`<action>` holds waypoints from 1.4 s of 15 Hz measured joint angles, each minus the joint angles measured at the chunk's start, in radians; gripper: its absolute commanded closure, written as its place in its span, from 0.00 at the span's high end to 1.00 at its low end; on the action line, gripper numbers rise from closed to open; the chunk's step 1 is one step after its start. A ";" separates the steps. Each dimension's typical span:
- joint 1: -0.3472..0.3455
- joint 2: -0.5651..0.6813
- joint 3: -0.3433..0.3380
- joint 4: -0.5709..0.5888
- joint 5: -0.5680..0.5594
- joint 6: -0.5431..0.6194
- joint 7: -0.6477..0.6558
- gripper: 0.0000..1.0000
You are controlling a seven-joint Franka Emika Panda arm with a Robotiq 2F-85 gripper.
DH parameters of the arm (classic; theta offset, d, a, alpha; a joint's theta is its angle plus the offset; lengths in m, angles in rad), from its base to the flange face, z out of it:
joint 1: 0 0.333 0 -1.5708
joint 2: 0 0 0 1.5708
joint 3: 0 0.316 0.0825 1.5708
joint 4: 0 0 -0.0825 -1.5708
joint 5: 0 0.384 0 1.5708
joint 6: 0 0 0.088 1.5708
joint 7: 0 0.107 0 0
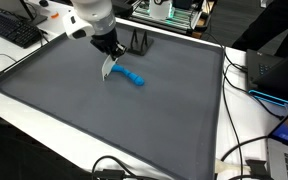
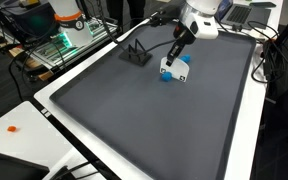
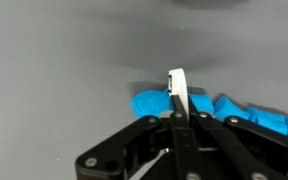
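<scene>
My gripper (image 3: 177,118) is shut on a thin white flat piece (image 3: 176,88), held edge-on and sticking out past the fingertips. Right beneath it a lumpy blue object (image 3: 152,103) lies on the grey mat (image 3: 54,90). In both exterior views the gripper (image 1: 110,52) (image 2: 175,52) points down at the mat's far part. The white piece (image 1: 107,68) (image 2: 169,69) hangs partway along the blue object (image 1: 133,78) (image 2: 182,74). Whether the white piece touches the blue object I cannot tell.
A small black wire stand (image 1: 139,42) (image 2: 134,54) sits on the mat close behind the gripper. A dark grey raised border (image 1: 222,110) frames the mat. A keyboard (image 1: 14,30), a laptop (image 1: 284,85) and cables (image 1: 249,165) lie outside it.
</scene>
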 measured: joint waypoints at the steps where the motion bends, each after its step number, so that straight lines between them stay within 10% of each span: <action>1: -0.001 -0.001 0.001 -0.003 0.002 0.003 0.000 0.01; 21: -0.036 -0.072 0.011 -0.080 0.156 -0.083 0.036 0.01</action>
